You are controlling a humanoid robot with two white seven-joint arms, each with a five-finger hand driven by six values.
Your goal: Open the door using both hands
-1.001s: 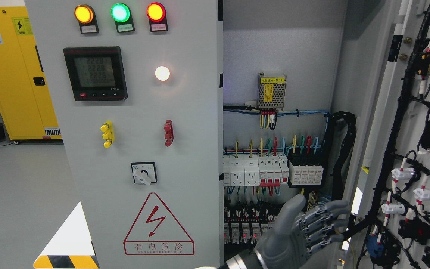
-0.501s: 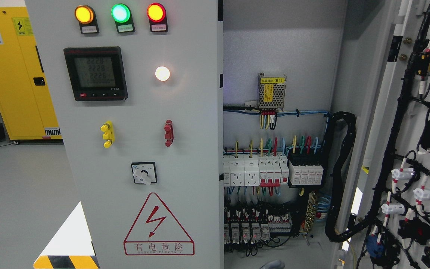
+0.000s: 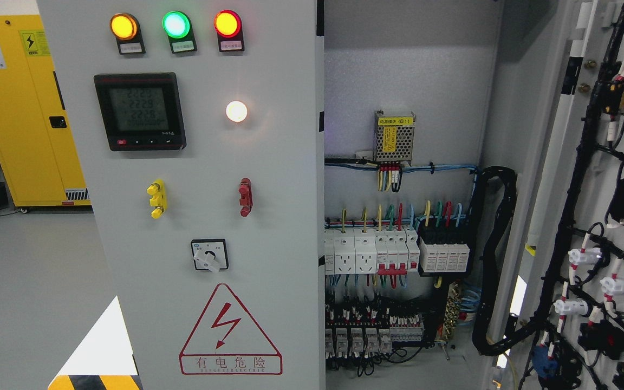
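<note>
Neither robot hand is shown in the head view, so whether the fingers are spread, curled or holding anything cannot be told. With no hand to measure from, places are given by the sides of the picture.

The right door of the electrical cabinet is seen swung open at the picture's right. Its inner face is turned toward the camera and is cut off by the right and bottom edges. Black wire bundles and white and red connectors are fastened across it; the parts at its far right are only partly in frame and hard to identify.

The left door is seen shut. It fills the middle and left of the view, and its top and bottom are cropped. On it are mounted an amber lamp, a green lamp and a red lamp, all lit. A digital meter, whose digits are too faint to read surely, sits below them, with a glowing white lamp beside it. Lower down are set a yellow handle, a red handle, a rotary switch and a red warning triangle.

Between the two doors the cabinet interior is exposed. A small power supply is fixed high on the back wall, and a row of breakers is set beneath it. A black cable conduit loops toward the open door. The lowest terminals are dark and set above the cabinet floor.

A yellow cabinet is partly hidden behind the left door.
</note>
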